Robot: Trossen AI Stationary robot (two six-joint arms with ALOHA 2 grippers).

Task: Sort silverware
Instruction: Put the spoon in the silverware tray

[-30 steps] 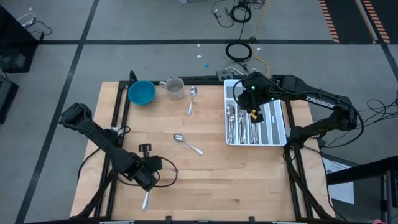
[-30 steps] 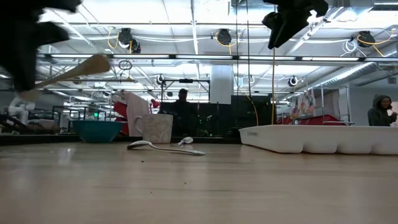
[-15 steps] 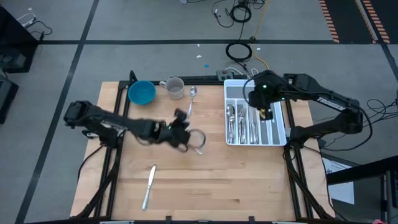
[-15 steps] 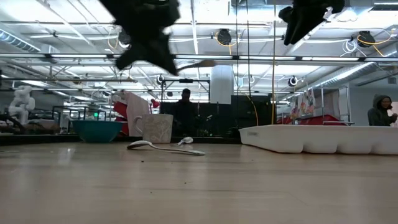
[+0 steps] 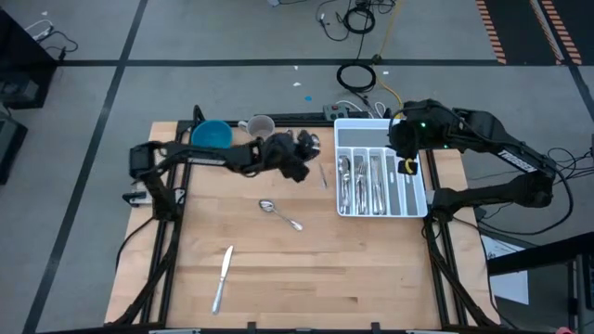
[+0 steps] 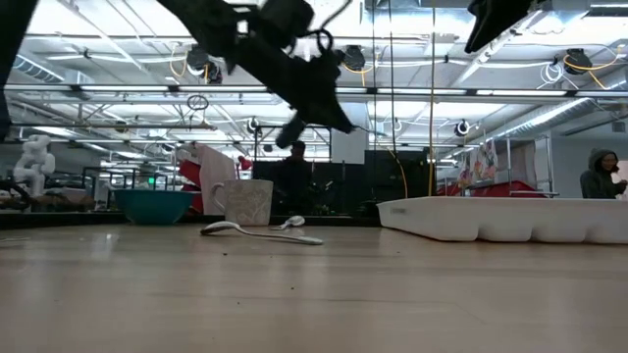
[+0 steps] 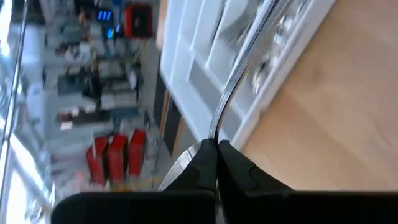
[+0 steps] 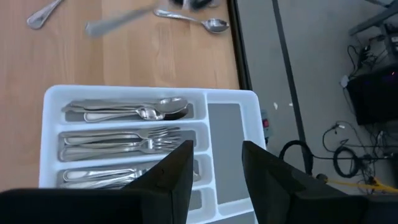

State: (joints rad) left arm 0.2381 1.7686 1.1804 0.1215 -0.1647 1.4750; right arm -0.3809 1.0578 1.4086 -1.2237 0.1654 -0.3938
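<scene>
My left gripper (image 5: pixel 314 160) hovers over the table's far middle, just left of the white tray (image 5: pixel 376 124), shut on a slim piece of silverware (image 5: pixel 323 174). Which kind it is, I cannot tell. My right gripper (image 8: pixel 214 180) hangs open and empty above the tray's right side (image 5: pixel 406 165). The tray's compartments hold sorted spoons and forks (image 8: pixel 124 111). A spoon (image 5: pixel 278 212) and a knife (image 5: pixel 223 276) lie flat on the table. Another spoon (image 8: pixel 199 22) lies near the far edge. My left gripper pinches one end of the silverware piece (image 7: pixel 216 134) between its two fingertips (image 7: pixel 202 158). The fingers come from the table's left, slanting down. The piece sticks out past the fingertips toward the tray (image 7: pixel 205 56), lifted clear of the table.
A blue bowl (image 5: pixel 212 137) and a grey mug (image 5: pixel 261 125) stand at the far left, close behind my left arm. The tray (image 6: pixel 500 218) fills the far right. Bare wood lies across the near half around the knife.
My left gripper has swung from the near left of the table, above the knife, across to the far middle beside the tray, rolling its wrist and carrying the silverware piece. My right gripper has drawn back toward the table's right edge. The knife has stayed where it was.
</scene>
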